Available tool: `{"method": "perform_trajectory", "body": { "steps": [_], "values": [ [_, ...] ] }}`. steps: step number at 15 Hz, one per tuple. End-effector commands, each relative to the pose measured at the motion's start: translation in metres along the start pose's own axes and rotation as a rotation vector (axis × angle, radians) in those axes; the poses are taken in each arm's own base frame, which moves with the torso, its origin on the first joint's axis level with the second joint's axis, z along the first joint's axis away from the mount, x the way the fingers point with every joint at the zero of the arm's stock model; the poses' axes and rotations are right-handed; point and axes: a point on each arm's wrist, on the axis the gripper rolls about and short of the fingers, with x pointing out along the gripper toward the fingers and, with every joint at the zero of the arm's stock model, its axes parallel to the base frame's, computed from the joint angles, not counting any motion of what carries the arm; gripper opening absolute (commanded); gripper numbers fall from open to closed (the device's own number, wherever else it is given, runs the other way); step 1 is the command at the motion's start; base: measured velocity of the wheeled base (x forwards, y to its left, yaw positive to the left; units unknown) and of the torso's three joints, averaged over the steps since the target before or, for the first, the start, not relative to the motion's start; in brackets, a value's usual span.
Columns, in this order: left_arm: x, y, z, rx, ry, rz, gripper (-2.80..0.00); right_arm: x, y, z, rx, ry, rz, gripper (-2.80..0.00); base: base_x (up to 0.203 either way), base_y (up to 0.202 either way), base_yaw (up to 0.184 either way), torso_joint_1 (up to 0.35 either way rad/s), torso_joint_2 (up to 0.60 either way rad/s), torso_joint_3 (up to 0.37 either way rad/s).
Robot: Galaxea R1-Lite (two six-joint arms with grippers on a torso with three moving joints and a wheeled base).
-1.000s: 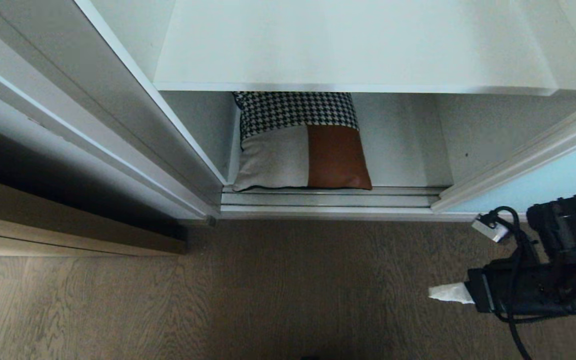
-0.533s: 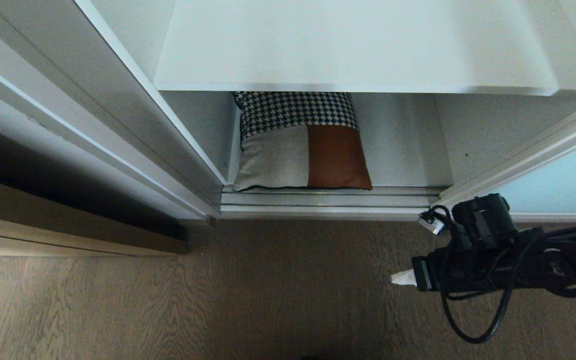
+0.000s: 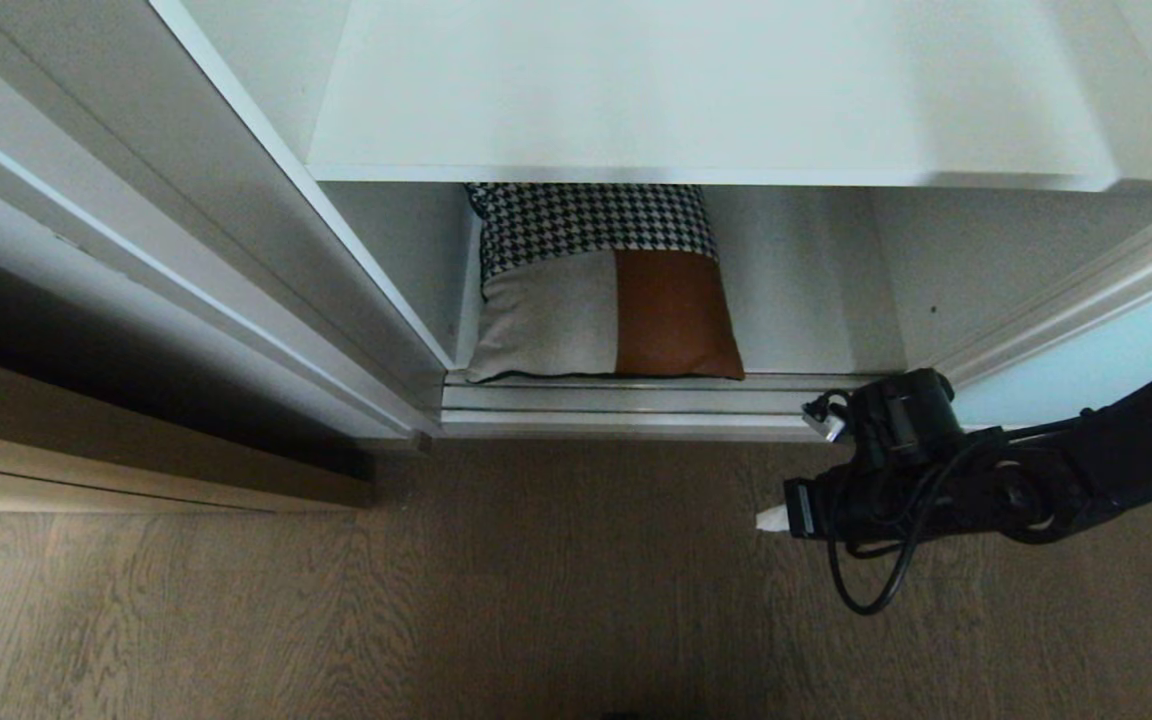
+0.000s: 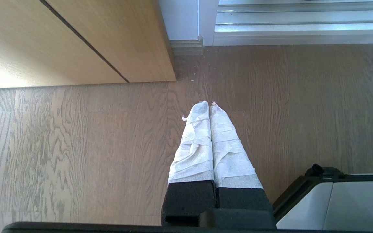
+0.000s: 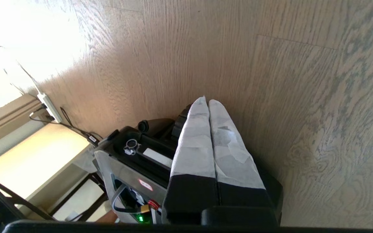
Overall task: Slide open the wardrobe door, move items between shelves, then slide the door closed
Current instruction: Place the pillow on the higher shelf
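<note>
so, going left to right in the head view: the wardrobe already stands open on this side, and the cushion (image 3: 601, 285) lies flat on the bottom board, its top tucked under the front edge of the white shelf (image 3: 706, 90) above, its lower edge just behind the floor track (image 3: 636, 400). the sliding wardrobe door (image 3: 1116, 360), pale blue, sits at the right of the opening. the left gripper (image 4: 209, 105) is outside the head view; its own camera shows its wrapped fingers pressed together, empty, over the wood floor (image 3: 436, 600). the right gripper (image 3: 768, 518) hangs low over the floor right of the cushion, pointing left, fingers pressed shut on nothing.

the step in hand is judged to be the reach for the cushion. to do it well, the right gripper should spread its fingers before arriving, clear the track, and pinch the rust-brown corner nearest it, since soft fabric slips from a shallow bite. the cushion should be drawn out from under the shelf lip before lifting.
</note>
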Motion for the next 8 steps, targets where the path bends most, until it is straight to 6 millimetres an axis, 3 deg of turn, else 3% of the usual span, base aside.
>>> {"method": "perform_trajectory", "body": {
  "steps": [1, 5, 8],
  "values": [
    [0.0, 0.0, 0.0, 0.001, 0.002, 0.0, -2.8, -0.004, 0.0, 0.002, 0.002, -0.012, 0.003, -2.8, 0.0, 0.0, 0.0, 0.0, 0.0, 0.0],
    [0.0, 0.0, 0.0, 0.001, 0.002, 0.0, -2.8, -0.02, 0.006, -0.007, -0.002, -0.013, 0.009, -2.8, 0.0, 0.0, 0.0, 0.0, 0.0, 0.0],
    [0.0, 0.0, 0.0, 0.001, 0.002, 0.0, -2.8, -0.002, -0.003, -0.015, 0.005, 0.021, 0.041, -2.8, 0.0, 0.0, 0.0, 0.0, 0.0, 0.0]
  ]
}}
